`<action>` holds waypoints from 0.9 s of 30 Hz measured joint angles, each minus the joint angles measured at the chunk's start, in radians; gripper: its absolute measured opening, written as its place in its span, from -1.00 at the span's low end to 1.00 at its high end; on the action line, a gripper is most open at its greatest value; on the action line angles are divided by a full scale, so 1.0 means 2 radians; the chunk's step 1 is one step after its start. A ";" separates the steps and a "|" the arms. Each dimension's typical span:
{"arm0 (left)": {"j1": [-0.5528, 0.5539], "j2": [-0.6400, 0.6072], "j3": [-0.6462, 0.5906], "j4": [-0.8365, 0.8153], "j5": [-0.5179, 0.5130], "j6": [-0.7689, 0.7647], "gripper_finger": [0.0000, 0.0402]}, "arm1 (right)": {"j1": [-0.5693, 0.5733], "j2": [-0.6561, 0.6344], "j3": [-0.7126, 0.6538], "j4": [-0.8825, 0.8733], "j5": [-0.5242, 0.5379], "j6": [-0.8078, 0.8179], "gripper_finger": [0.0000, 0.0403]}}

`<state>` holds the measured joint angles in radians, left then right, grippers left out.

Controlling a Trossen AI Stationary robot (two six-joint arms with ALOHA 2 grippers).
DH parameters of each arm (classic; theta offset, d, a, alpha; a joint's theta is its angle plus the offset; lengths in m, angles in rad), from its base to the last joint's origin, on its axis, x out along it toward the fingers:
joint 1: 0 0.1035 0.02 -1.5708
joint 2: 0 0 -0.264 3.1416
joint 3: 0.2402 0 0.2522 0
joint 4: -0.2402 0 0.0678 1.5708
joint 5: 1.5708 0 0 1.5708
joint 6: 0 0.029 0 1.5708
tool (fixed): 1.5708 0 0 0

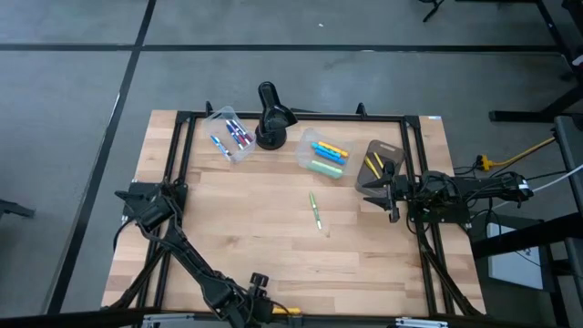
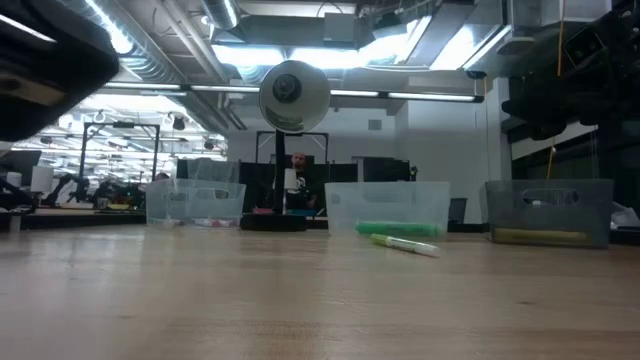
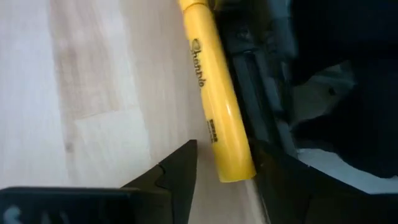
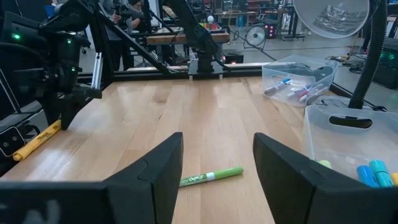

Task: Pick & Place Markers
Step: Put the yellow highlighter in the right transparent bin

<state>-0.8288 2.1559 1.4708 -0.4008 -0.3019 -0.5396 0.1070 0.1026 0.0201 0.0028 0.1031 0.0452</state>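
Note:
A yellow marker point(image 3: 217, 93) lies flat on the wooden table at its near edge, against the black frame rail point(image 3: 261, 93); it also shows in the right wrist view point(image 4: 36, 140). My left gripper point(image 3: 225, 154) hangs over the marker's one end, pointing steeply down, open, with one finger point(image 3: 180, 171) on the table side of it and clear of it. A green marker point(image 1: 314, 211) lies alone mid-table. My right gripper point(image 1: 387, 199) waits open at the right edge, holding nothing.
Two clear tubs and, on the right, a dark grey one stand along the far side: the left one point(image 1: 230, 137) holds blue and red markers, the middle one point(image 1: 325, 155) cyan, yellow and green ones, the right one point(image 1: 378, 164) yellow ones. A black desk lamp point(image 1: 269, 118) stands between the first two.

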 joint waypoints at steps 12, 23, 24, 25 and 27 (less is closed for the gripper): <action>0.017 0.002 0.000 -0.009 -0.031 0.005 -0.61 | 0.000 0.000 0.000 0.000 0.000 0.000 -0.04; 0.028 0.002 0.000 -0.042 -0.073 -0.033 -0.65 | 0.000 0.000 0.000 0.000 0.000 0.000 -0.04; 0.029 0.002 0.000 -0.044 -0.078 -0.034 -0.65 | 0.000 0.000 0.000 0.000 0.000 0.000 -0.04; 0.031 0.002 0.000 -0.045 -0.085 -0.034 -0.65 | 0.000 0.000 0.000 0.000 0.000 0.000 -0.04; 0.035 0.002 -0.001 -0.047 -0.101 -0.034 -0.65 | 0.000 0.000 0.000 0.000 0.000 0.000 -0.04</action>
<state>-0.7578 2.1590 1.4691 -0.4954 -0.5047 -0.6075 0.1070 0.1026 0.0200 0.0026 0.1032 0.0452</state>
